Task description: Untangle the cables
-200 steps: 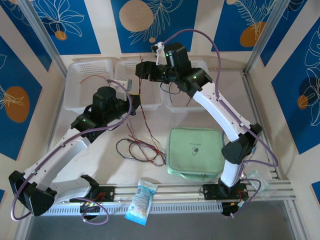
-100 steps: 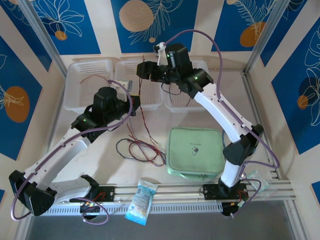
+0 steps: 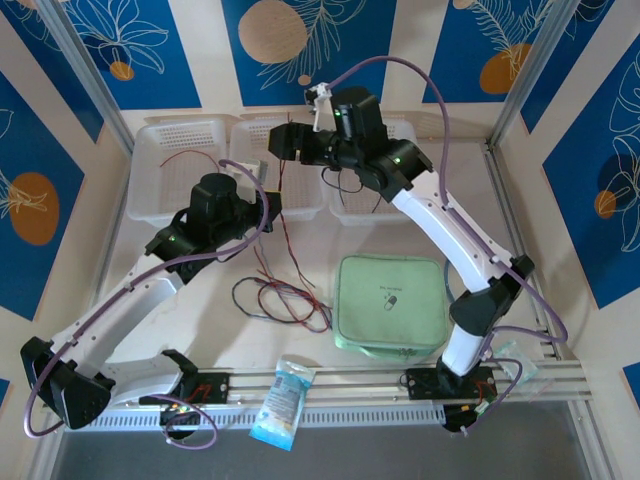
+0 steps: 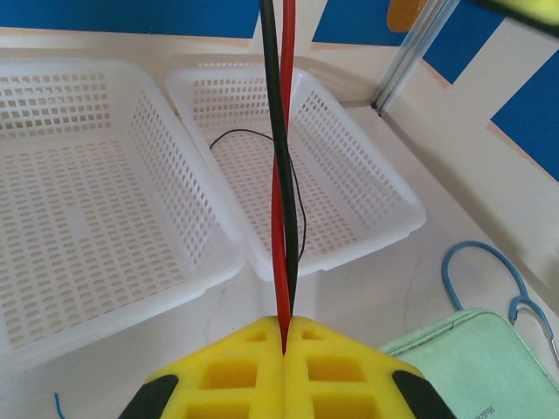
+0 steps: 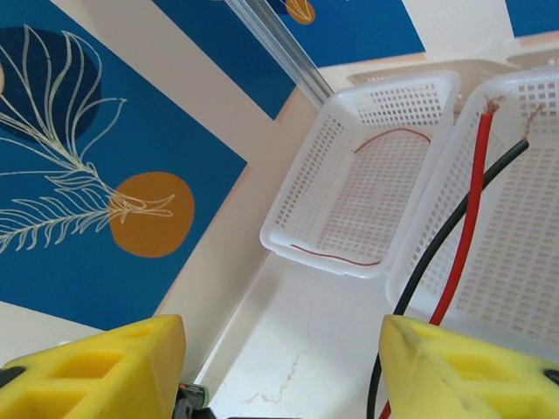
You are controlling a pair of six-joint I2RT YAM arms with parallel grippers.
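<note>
Cream tabletop [image 3: 210, 320] carries everything, with the two white-and-black arms reaching over it from the near edge. Three white perforated plastic baskets stand side by side along the far edge: the left basket [image 3: 160, 150], the middle basket [image 3: 300, 205] and the right basket [image 3: 358, 212]. A mint-green zipped fabric pouch [image 3: 390, 300] lies flat in front of the right arm, and a thick light-blue cord [image 4: 476, 253] curls just beside it. A blue-and-white crinkled snack packet [image 3: 280, 400] rests on the rail at the near edge.

The left gripper [image 4: 284, 327] hangs in front of the middle basket, its yellow pads [image 4: 236, 367] pressed together on a twisted red and black cable pair [image 4: 281, 175] that rises straight up out of the grip. The right gripper [image 5: 284, 349] hovers over the far side of the middle basket, its jaws standing wide apart. The bare-tipped upper ends of the red and black pair pass just beside one of its pads, and I cannot tell whether they touch it.

The main tangle of thin red, black and blue-grey cables [image 3: 285, 300] lies on the table between the left arm and the pouch. Two red cable [image 5: 389, 140] pieces lie in the left basket, and a thin black cable [image 4: 253, 135] in the right one.
</note>
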